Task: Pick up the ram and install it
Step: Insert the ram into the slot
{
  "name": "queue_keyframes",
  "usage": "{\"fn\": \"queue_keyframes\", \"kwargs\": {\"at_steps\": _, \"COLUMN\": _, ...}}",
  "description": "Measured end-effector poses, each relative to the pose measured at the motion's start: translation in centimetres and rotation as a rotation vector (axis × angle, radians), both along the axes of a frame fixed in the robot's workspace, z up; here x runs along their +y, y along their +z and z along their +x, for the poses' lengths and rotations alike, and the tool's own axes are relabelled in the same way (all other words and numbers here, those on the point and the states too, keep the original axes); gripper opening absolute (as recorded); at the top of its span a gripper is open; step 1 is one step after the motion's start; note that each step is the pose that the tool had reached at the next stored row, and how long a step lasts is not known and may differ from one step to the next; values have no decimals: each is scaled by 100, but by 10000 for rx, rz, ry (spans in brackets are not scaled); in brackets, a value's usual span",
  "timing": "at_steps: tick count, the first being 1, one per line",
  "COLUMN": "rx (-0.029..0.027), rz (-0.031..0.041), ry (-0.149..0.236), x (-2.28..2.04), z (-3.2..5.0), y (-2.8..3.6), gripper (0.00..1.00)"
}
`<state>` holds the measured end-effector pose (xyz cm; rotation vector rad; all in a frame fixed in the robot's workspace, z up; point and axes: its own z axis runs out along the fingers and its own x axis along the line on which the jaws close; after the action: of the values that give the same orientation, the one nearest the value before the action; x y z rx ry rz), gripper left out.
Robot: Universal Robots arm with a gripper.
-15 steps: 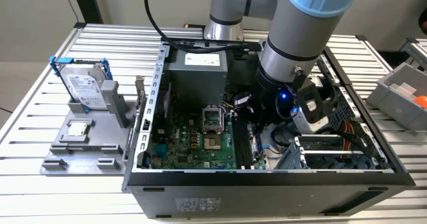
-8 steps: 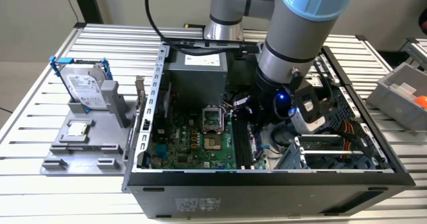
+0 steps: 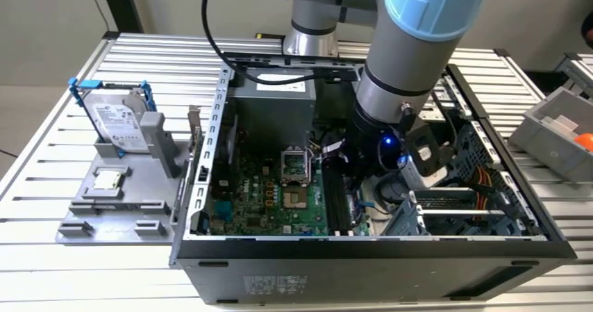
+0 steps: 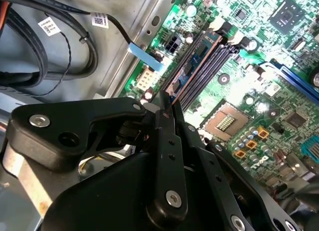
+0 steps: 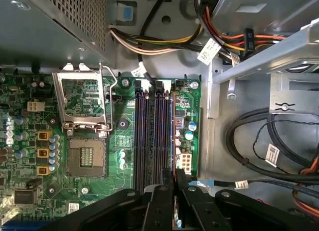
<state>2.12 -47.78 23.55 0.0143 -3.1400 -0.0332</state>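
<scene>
Your arm's wrist hides the gripper point(image 3: 357, 169) in the exterior view, deep inside the open computer case point(image 3: 371, 246). In both wrist views the fingers point(image 4: 167, 114) pinch narrowly on the ram point(image 4: 192, 66), which stands on edge along the outermost black slot of the motherboard point(image 5: 75, 141), its middle between the fingertips.

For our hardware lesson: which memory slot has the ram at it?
The outermost slot, farthest from the socket; the ram stands along it, while the other slots lie bare.
</scene>
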Motion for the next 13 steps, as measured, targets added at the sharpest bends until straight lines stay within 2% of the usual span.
{"fn": "queue_keyframes", "kwargs": {"at_steps": 8, "rx": 0, "rz": -10, "ry": 36, "x": 17, "z": -1, "y": -93, "gripper": 0}}
{"fn": "queue_keyframes", "kwargs": {"at_steps": 13, "rx": 0, "rz": -10, "ry": 74, "x": 17, "z": -2, "y": -106, "gripper": 0}}
